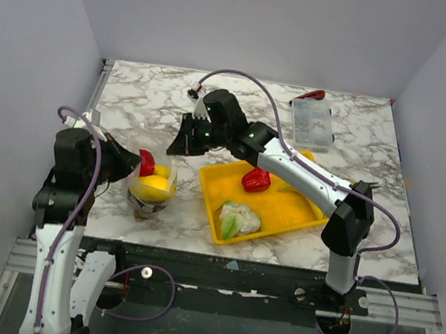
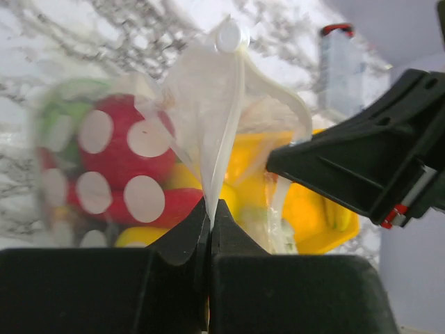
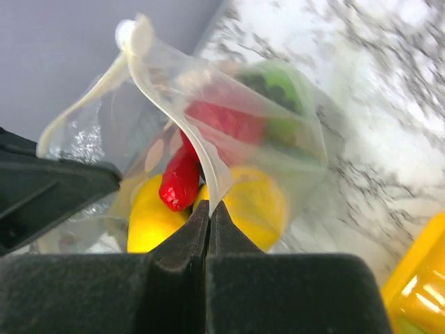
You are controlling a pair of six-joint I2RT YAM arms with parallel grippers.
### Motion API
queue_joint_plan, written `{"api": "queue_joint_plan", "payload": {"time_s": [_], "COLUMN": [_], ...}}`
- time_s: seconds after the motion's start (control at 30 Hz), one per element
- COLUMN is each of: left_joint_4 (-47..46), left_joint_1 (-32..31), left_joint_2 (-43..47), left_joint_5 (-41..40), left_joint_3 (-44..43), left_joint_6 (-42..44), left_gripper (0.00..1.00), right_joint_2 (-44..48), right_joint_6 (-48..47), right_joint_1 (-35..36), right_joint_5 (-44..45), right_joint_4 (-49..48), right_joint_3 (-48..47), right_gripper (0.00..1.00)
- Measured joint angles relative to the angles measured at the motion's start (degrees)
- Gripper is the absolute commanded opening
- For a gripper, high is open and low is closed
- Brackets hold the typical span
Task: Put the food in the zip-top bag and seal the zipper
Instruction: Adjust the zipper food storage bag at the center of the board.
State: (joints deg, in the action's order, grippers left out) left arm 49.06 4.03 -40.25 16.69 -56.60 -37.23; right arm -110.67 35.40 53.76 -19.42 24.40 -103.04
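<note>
Zip-top bag (image 1: 153,183) is held up near the table's (image 1: 145,97) front-left edge, just left of the yellow tray (image 1: 287,213). Its mouth edge is pinched by the closed left gripper (image 2: 210,209) and the closed right gripper (image 3: 208,209). Red, yellow and green food (image 2: 125,160) is seen inside (a red pepper (image 1: 255,179) and a cauliflower (image 1: 239,218) lie on the tray).

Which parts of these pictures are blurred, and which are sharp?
Left wrist: the zip-top bag edge is fairly sharp, the food inside it soft. Right wrist: the red piece is clear, the table blurred. Top external: evenly lit and sharp throughout.
</note>
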Motion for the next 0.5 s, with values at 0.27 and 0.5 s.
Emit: {"api": "queue_joint_plan", "payload": {"time_s": [0.27,0.5], "left_joint_4": [-7.69,-9.46], "left_joint_1": [0.07,0.15], "left_joint_2": [2.1,-1.27], "left_joint_5": [1.79,5.01], "left_joint_3": [7.74,11.87], "left_joint_6": [-8.52,-14.69], "left_gripper": [0.0,0.0], "right_joint_2": [3.13,-0.35], "right_joint_6": [2.27,6.58], "right_joint_1": [1.81,3.37], "right_joint_5": [-5.92,-7.58], "right_joint_4": [-6.8,-7.96], "right_joint_3": [1.92,2.1], "right_gripper": [0.0,0.0]}}
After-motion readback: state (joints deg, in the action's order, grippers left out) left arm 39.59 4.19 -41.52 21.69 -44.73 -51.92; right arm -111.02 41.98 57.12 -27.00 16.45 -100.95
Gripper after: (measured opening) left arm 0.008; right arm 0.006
